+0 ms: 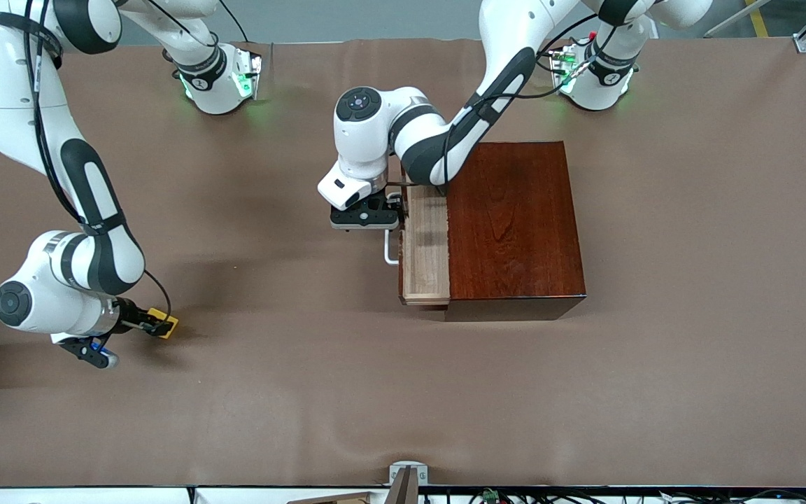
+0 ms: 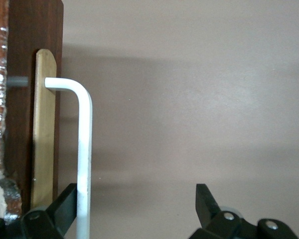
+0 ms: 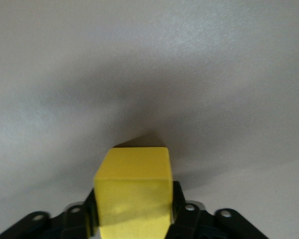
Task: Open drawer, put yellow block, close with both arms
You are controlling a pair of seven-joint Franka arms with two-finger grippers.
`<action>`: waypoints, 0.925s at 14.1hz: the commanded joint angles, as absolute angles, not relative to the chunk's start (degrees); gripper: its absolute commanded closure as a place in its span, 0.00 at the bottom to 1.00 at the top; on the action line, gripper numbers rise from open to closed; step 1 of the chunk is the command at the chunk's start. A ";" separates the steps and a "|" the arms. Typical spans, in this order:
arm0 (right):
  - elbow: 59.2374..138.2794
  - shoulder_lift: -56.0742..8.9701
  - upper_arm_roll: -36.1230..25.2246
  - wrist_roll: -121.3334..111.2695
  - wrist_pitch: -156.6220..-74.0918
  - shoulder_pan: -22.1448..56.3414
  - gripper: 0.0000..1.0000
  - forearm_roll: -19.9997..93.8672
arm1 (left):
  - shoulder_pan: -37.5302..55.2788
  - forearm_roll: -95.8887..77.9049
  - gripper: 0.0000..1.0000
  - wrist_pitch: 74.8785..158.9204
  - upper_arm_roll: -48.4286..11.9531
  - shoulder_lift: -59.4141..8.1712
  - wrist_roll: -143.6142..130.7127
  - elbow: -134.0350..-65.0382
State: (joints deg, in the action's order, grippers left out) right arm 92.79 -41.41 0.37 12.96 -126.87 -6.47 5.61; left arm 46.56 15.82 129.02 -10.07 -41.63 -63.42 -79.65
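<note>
The drawer [image 1: 425,245] stands pulled partway out of the box [image 1: 511,220], its pale wooden tray showing empty, so the opening step looks done or close to it. The left gripper [image 2: 134,209] is at the white handle [image 2: 83,149] with its fingers [image 2: 65,201] spread wide: in the left wrist view one finger lies just beside the bar and the other well apart from it, so nothing is pinched there (whether it means to tug further or let go, the pictures do not say). The box sits about midway along the table [image 1: 655,392], somewhat toward the left arm's end and toward the edge where the bases stand. The block [image 1: 163,323] is toward the right arm's end of the table, well apart from the drawer and closer to the front camera than it. The right gripper [image 3: 134,211] is pressed together on the block, black fingers [image 3: 178,201] against two of its sides, low at the table surface; I cannot tell whether the block rests on the table or is just off it. Still to do, as I judge it: lift and carry the block across to the tray, drop it in, then push the drawer shut with both arms.
</note>
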 commanded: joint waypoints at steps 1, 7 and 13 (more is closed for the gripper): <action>93.78 -40.52 0.53 8.36 -125.52 -6.86 1.00 6.24 | 48.25 12.66 0.00 138.52 -11.33 -47.29 -65.04 -75.50; 91.06 -38.32 0.44 -1.39 -120.15 -6.42 1.00 5.80 | 48.25 10.11 0.00 138.96 -11.69 -47.29 -65.04 -74.36; 88.52 -36.47 0.44 -14.32 -115.42 -7.56 1.00 4.66 | 49.04 8.44 0.00 139.31 -11.69 -47.20 -64.87 -74.27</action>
State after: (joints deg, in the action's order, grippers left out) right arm 89.91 -37.82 -0.09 -11.68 -118.84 -6.86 5.35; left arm 46.65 12.73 132.41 -10.08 -42.21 -63.42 -79.11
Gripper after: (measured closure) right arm 0.441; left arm 0.000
